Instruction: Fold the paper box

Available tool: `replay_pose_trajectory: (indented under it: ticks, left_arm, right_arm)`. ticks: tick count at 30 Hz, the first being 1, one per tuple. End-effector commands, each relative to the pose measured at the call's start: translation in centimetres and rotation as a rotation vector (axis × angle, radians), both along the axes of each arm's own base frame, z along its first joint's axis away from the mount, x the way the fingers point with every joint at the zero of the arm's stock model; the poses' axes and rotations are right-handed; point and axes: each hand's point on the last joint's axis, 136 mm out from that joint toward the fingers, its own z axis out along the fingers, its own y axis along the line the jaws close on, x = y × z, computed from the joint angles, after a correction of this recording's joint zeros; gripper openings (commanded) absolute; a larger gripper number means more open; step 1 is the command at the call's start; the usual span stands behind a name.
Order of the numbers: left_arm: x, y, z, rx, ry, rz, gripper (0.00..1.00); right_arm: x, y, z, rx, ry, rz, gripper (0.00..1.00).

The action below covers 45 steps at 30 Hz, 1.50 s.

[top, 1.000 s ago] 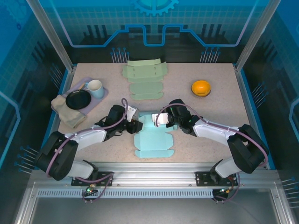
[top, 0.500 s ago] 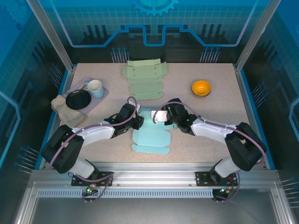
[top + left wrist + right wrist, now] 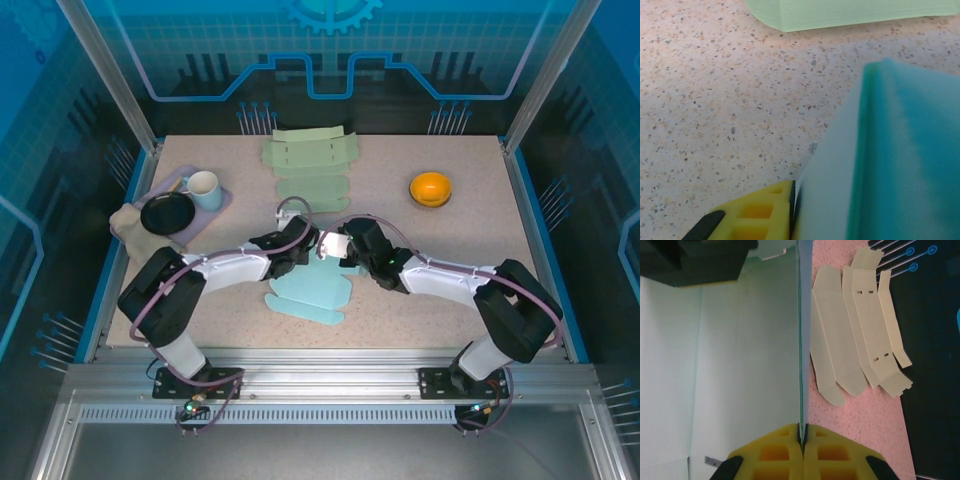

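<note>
Right hand (image 3: 802, 434): closed to a hairline on the edge of the blue box blank (image 3: 305, 292). In the right wrist view both yellow fingers pinch a panel that stands on edge.
Left hand (image 3: 300, 247): 1 yellow finger (image 3: 757, 217) lies against the raised blue panel. The second finger is hidden behind the sheet, so you cannot tell whether this pinch is complete.
Change, hands: over the last second the left hand has swung from the blank's left side to its far-left corner. The right hand has eased slightly left. The 2 hands now sit just beside each other at the blank's far edge.
Change, blank: it lay square between the arms, its far part already held up by the right hand. It has since slid left and skewed. Its far part is lifted between the hands, while its near part rests on the desk (image 3: 450, 300).
Blank position: near-centre of the desk, between the 2 arms, well apart from the green blanks (image 3: 310, 160) at the far edge and the orange bowl (image 3: 430, 188) at far right.
Meaning for the task: judge this as the start of the first fold. 1 panel is raised, and the remaining flaps lie unfolded.
Caution: the skew suggests the sheet slides easily. Expect it to buckle or slip if you let the 2 hands pull unevenly.
</note>
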Motion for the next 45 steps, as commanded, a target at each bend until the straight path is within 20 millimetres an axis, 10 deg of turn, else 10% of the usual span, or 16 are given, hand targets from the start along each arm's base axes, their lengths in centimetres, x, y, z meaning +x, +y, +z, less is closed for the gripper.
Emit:
replay_pose_trajectory:
  ticks: [1, 18, 26, 45]
  left_arm:
    - [-0.7, 6.7, -0.6, 0.208, 0.003, 0.267, 0.16]
    - [0.0, 8.6, -3.1, 0.277, 0.069, 0.400, 0.17]
    - [1.0, 6.0, -3.9, 0.133, 0.077, 0.276, 0.24]
    - [-0.5, -0.2, 4.4, -0.179, -0.019, -0.133, 0.60]
  right_arm:
    - [0.0, 0.5, 0.7, 0.073, 0.017, -0.057, 0.00]
    - [-0.6, 0.7, -0.2, 0.266, 0.149, -0.173, 0.00]
    - [-0.7, 0.9, -1.5, 0.291, 0.196, -0.185, 0.00]
    - [0.8, -0.5, -1.9, 0.217, 0.191, -0.202, 0.00]
